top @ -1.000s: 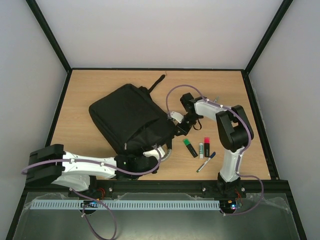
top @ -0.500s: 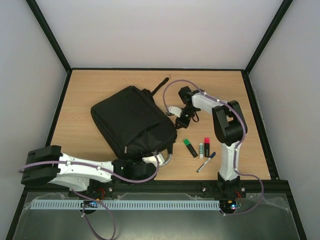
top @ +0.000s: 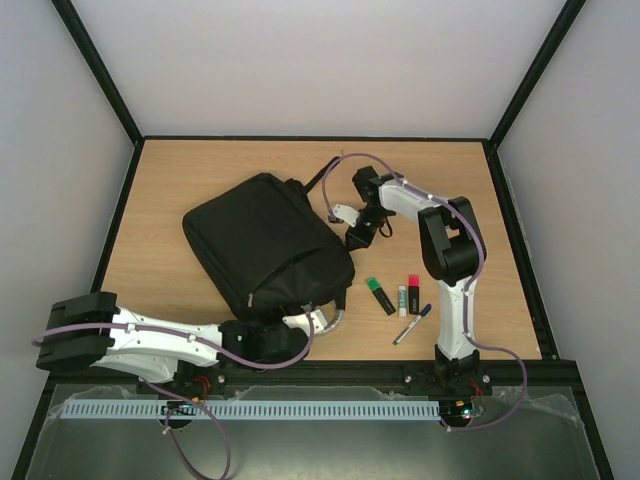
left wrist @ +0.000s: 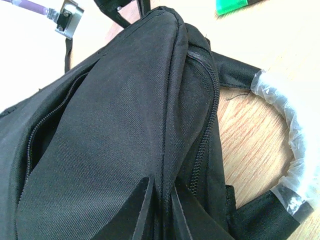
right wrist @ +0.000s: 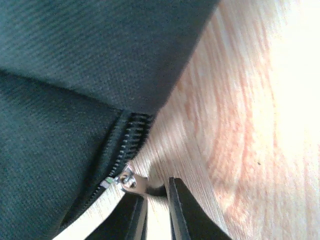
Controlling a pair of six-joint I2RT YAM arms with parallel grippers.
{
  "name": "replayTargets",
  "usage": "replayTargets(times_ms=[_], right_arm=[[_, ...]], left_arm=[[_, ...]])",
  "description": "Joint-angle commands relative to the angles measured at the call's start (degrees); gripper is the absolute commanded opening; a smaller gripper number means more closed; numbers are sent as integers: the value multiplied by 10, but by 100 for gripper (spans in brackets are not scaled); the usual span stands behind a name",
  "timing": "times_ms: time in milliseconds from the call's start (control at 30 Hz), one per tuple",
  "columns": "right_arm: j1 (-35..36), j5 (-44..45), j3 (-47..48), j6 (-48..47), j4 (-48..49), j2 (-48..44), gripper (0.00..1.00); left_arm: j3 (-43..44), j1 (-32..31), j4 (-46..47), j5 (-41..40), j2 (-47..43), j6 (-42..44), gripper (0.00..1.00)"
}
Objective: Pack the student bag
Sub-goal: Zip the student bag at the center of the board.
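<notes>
The bag point(top: 262, 243) lies flat and askew on the wooden table point(top: 180, 170), with 1 claw at each of 2 edges. The left claw point(top: 304, 322) sits at the bag's near corner. In its own camera this claw's 2 fingers point(left wrist: 144, 212) come up from the bottom edge almost touching. A raised seam point(left wrist: 170, 100) of the bag runs straight down into the slit between them, so they are pinched together on that ridge of black cloth. Just right of this claw a zip point(left wrist: 212, 100) curves along the bag's side. Further right the loop handle point(left wrist: 295, 145), wrapped in clear plastic, arches over bare wood. A green marker point(left wrist: 232, 5) shows beyond the bag at the top edge. The right claw point(top: 356, 236) is at the bag's right edge, near its right-hand corner. Seen from that wrist, the bag fills the space ahead and to the left of the claw, and bare wood lies to its right. The zip's metal pull point(right wrist: 131, 181) lies right at the fingertips, its tab reaching between them. These 2 fingers stand a thin gap apart, and I cannot tell whether they grip the tab or merely flank it. On the near side of the right claw, apart from the bag, lie the green marker, a white stick point(top: 402, 299), a red marker point(top: 413, 288) and a pen point(top: 411, 324).
</notes>
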Motion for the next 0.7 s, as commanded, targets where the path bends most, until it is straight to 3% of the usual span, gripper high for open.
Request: replayTargets(times_ms=[0, 67, 167, 367, 467, 600, 667], right_arm=[[-10, 2, 1, 18, -3, -39, 19], [-15, 8, -13, 24, 8, -66, 30], [-22, 31, -34, 33, 26, -111, 39], [-68, 17, -40, 84, 18, -184, 52], [-82, 0, -56, 130, 23, -243, 54], [-83, 20, -110, 202, 73, -340, 57], [-83, 45, -140, 248, 102, -386, 67]], left_arm=[[15, -1, 7, -28, 0, -17, 17], [19, 4, 9, -31, -7, -17, 24], [24, 8, 8, -40, -24, -18, 43], [62, 12, -42, -59, -59, -39, 65], [85, 22, -65, -96, -77, -53, 76], [112, 77, -81, -102, -107, -76, 95], [134, 129, -96, -51, -123, -93, 99]])
